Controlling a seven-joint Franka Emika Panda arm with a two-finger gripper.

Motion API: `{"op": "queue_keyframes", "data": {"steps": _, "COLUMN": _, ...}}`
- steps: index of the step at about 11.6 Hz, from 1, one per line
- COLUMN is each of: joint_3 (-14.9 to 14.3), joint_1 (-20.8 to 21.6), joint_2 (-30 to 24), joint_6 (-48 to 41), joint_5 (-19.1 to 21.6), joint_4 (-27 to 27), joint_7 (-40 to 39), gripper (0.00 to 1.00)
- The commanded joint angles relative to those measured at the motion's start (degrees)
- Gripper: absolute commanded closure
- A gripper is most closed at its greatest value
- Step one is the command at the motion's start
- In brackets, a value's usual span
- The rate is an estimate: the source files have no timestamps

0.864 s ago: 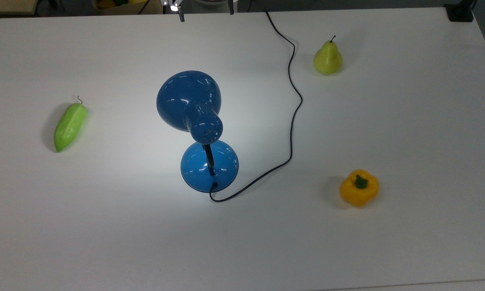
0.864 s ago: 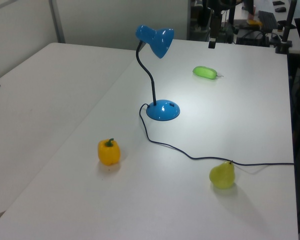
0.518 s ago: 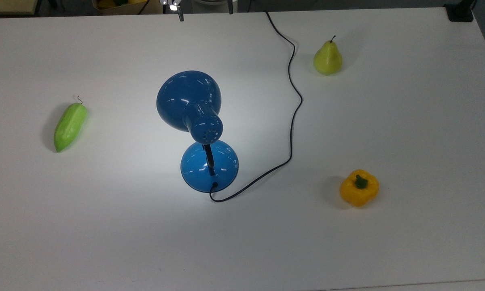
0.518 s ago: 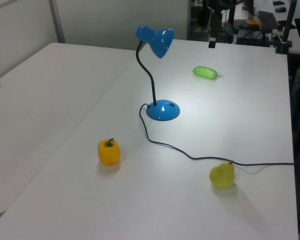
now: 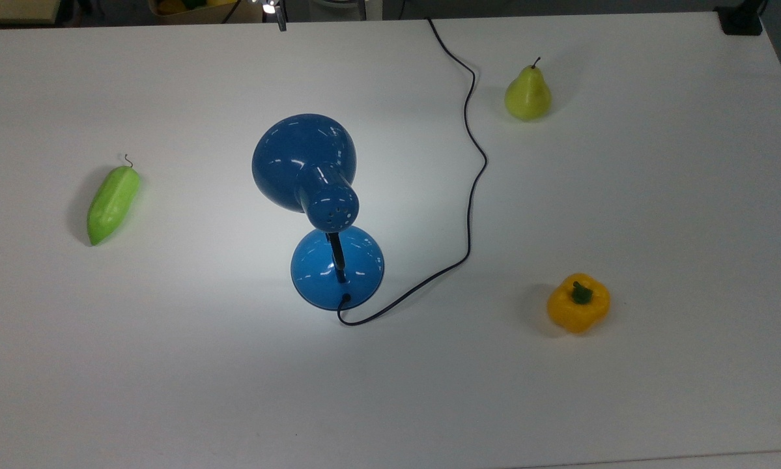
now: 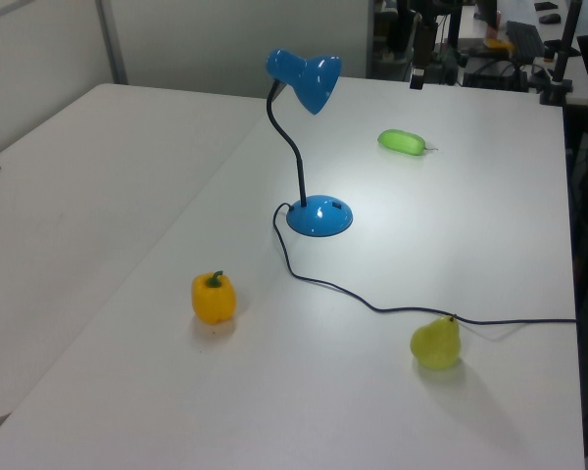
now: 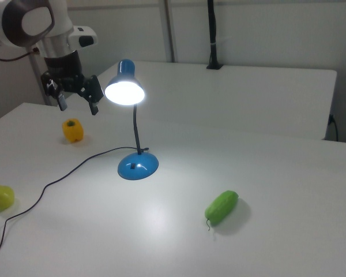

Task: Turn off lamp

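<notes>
lamp (image 7: 132, 115) is lit: bulb glows in the right view, bright pool on the tabletop (image 5: 657, 215) around the base. It stands near the middle of the tabletop, shade tilted down toward the far edge in the top view, thin black neck curving up from the round blue base (image 5: 337, 267). Dark mark on top of the base in the right view, probably the switch, can't confirm

tool (image 7: 76, 99) hangs high in the air at the right view's left, well apart from the lamp, carrying nothing. Fingers spread wide, pointing down. Judgement: task not started, the arm has to travel over to the base and come down on the switch. A wide spread is awkward for a button press, one fingertip would have to do it

cord (image 5: 471, 163) leaves the base at the near side in the top view, loops, then snakes up to the far edge of the tabletop past the pear (image 5: 527, 94). It lies slack on the top view's right of the lamp, so an approach from there risks snagging it

distractors spread around and well apart from the lamp: green cucumber-like vegetable (image 5: 112, 203) on the top view's left, pear far right, yellow bell pepper (image 5: 578, 303) near right. None sit between tool and base as far as I can judge

no containers on the tabletop
</notes>
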Motion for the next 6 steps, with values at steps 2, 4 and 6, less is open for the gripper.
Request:
{"op": "queue_keyframes", "data": {"steps": 2, "joint_3": -0.32, "joint_1": -0.61, "joint_2": -1.13, "joint_6": 1.11, "joint_5": 0.25, "joint_4": -1.12, "joint_7": -1.78, "gripper": 0.11}}
{"op": "queue_keyframes", "data": {"steps": 4, "joint_3": -0.32, "joint_1": -0.61, "joint_2": -1.13, "joint_6": 1.28, "joint_5": 0.51, "joint_4": -1.12, "joint_7": -1.78, "gripper": 0.47}}
{"op": "queue_keyframes", "data": {"steps": 6, "joint_3": -0.24, "joint_1": -0.61, "joint_2": -1.05, "joint_6": 1.46, "joint_5": 0.69, "joint_4": -1.12, "joint_7": -1.69, "gripper": 0.81}}
